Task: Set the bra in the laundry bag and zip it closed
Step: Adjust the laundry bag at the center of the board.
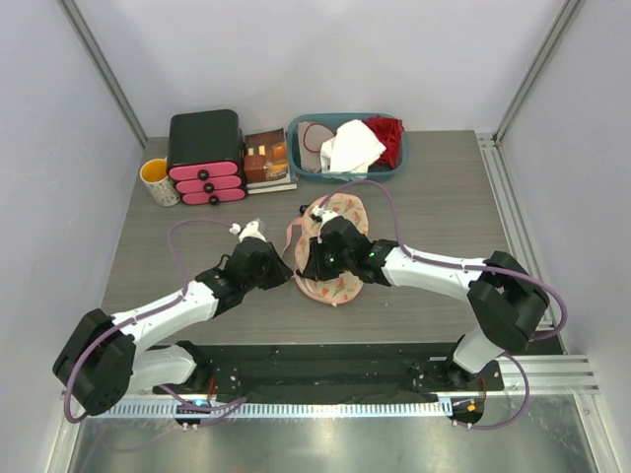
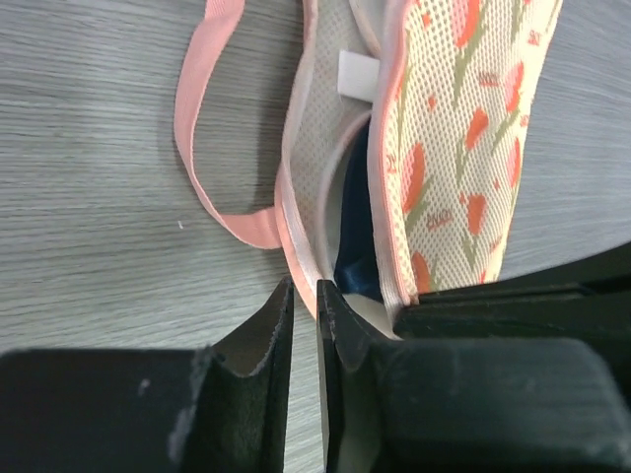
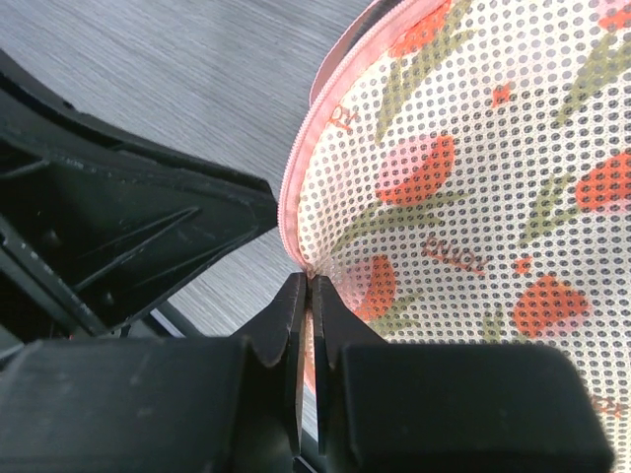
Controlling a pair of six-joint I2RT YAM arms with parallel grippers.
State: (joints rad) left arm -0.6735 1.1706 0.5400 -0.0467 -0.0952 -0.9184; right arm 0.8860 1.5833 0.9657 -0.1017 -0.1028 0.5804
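The grey table (image 1: 434, 217) carries everything. Both arms reach in from its near edge and meet at the middle. At the far edge stand a teal basket (image 1: 345, 174) holding a white cloth (image 1: 352, 148) and a red garment (image 1: 387, 136), and to its left a black box with pink drawers (image 1: 205, 148).

The laundry bag (image 1: 345, 212) lies flat at the table's centre, between the two wrists, its floral mesh top facing up. In the left wrist view its near end gapes between the upper and lower shells. The bra (image 2: 353, 246) sits inside the bag, visible only as a dark blue sliver in that gap.

The left claw (image 2: 306, 296) is nearly closed at the bag's near-left rim and seems to pinch the edge of the lower shell, though the tips hide the contact itself. The right claw (image 3: 311, 291) is clenched on the pink zipper trim at the edge of the upper shell, right beside the left claw.

A pink strap loop (image 2: 197, 128) trails from the bag onto the table. A small white label (image 2: 357, 77) shows inside the opening.
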